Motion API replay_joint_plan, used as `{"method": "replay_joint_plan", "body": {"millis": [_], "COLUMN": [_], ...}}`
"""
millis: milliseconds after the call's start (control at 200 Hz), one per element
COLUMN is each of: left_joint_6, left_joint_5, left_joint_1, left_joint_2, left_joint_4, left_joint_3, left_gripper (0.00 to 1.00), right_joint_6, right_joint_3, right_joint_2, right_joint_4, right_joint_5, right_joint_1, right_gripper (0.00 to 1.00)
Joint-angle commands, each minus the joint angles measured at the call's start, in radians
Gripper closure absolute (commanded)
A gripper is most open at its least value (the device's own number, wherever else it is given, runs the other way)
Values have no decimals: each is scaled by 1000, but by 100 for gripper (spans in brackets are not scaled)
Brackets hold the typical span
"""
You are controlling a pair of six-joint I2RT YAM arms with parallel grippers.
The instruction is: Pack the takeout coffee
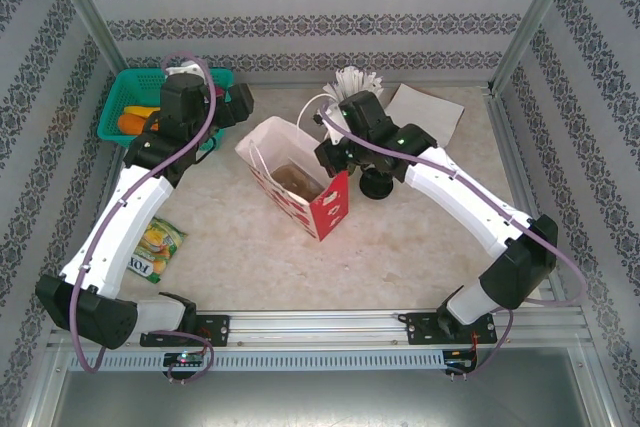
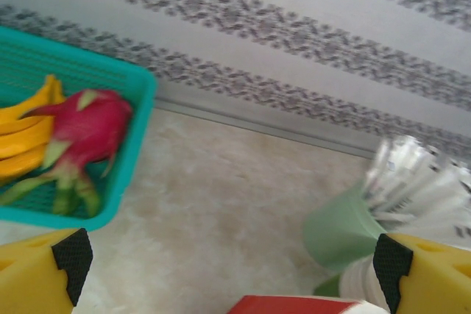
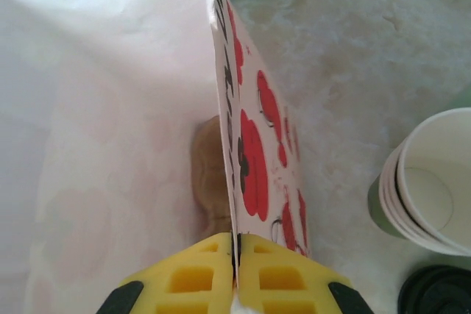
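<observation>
Inside the bag (image 3: 254, 152) right jaws pinch, apparently a brown tray (image 3: 208, 178); left jaws gape.

Lab-type robot test cell. Aluminium frame posts (image 1: 84, 7) hold patterned wallpaper panels (image 1: 320, 7) around a marble-look tabletop (image 1: 240, 247); left arm (image 1: 120, 217) and right arm (image 1: 460, 192) bolted to a slotted metal rail (image 1: 320, 327).

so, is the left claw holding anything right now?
No, in the left wrist view the left claw stands wide open with nothing clamped in it.

Pulp tray (image 1: 297, 180) inside paper bag (image 1: 332, 209).
</observation>
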Motion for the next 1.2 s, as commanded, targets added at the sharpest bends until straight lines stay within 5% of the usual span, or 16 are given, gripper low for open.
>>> {"method": "replay_joint_plan", "body": {"millis": [0,415,844,1194], "left_joint_6": [-90,-243,-310,-401], "left_joint_5": [-140,-268,-77,79], "left_joint_1": [23,90,134,31], "left_joint_2": [-13,-34,5,100], "left_joint_4": [-82,-233,-259,-203], "left_joint_3": [-18,-117,-220,-306], "left_gripper": [0,0,0,0], "right_joint_6": [110,329,521,475], "right_joint_3": [6,-16,-141,-134], "right_joint_2": [-46,-61,-68,-74], "right_joint_4": [34,50,12,57], "right_joint_5": [68,325,368,320], "right_joint_1": [29,121,127,134], "right_gripper": [100,100,100,96]}}
